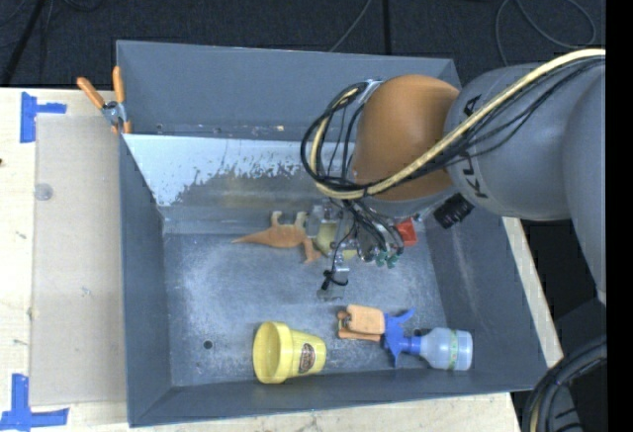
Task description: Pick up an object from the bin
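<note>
One gripper (334,275) beside orange toy animal (276,236)

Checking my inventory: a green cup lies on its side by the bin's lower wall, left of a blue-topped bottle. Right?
No: the cup is yellow, not green. The camera view shows it on its side by the bin's lower wall, left of the blue-topped bottle.

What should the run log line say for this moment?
pincer: mid-bin | nearest: orange toy, tan block | front: cup, bottle | held: none seen
</note>
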{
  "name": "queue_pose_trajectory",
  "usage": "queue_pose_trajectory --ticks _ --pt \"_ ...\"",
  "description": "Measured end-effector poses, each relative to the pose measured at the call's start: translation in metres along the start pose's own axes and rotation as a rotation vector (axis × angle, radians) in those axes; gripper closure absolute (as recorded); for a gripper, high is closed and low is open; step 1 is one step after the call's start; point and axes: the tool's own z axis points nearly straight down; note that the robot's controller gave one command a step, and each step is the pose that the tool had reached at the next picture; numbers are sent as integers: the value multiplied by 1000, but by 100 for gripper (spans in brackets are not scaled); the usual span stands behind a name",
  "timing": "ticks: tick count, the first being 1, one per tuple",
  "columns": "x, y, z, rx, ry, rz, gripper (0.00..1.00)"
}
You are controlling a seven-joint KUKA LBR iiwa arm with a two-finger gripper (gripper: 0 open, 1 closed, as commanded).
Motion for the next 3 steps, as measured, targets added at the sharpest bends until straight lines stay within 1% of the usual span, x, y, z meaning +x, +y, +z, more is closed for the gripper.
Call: queue_pose_trajectory --ticks 1,2,3 --pt "10 -9 27 -1 -5 -50 0" --pt "53 -9 59 1 3 -28 0" --pt "75 3 72 1 9 -2 0"
